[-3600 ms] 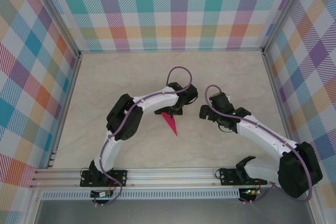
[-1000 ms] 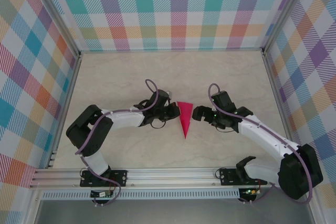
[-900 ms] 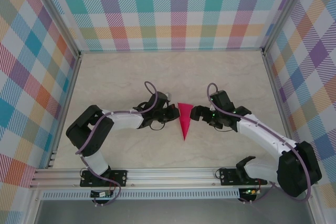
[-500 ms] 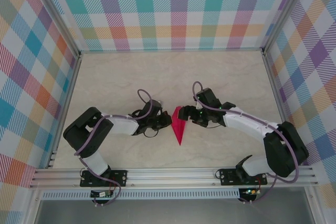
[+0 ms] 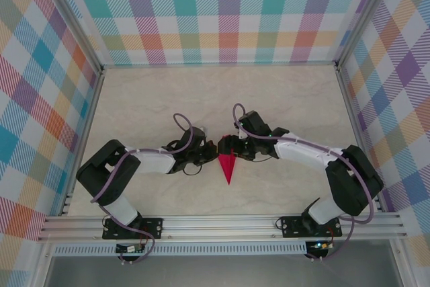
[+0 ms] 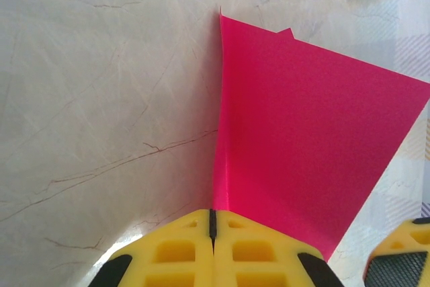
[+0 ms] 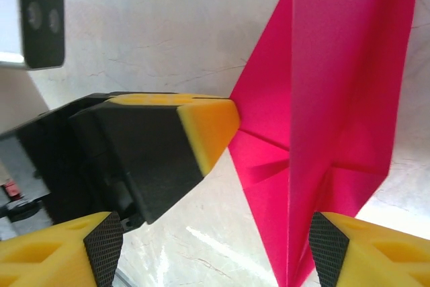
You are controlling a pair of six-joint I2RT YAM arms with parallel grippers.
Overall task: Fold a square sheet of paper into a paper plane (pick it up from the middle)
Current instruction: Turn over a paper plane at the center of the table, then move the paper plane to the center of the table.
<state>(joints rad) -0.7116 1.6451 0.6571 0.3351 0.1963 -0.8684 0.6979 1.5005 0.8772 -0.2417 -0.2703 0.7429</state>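
At table centre, the left gripper (image 6: 211, 218) now clamps the paper plane (image 5: 227, 166). The right gripper (image 7: 215, 243), fingers apart, has closed in; a shared fold looks next.

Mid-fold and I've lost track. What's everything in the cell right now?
folded paper: one, magenta-pink, a creased pointed shape at the table's middle, tip toward the near edge
table: one, beige marbled, under everything
walls: three, pastel plaid, on the left, far and right sides
frame rails: several, silver, along the near edge by the arm bases
left gripper: one, yellow fingers, shut on the folded paper's left edge near its wide end
right gripper: one, yellow and black fingers, open, at the folded paper's wide end from the right
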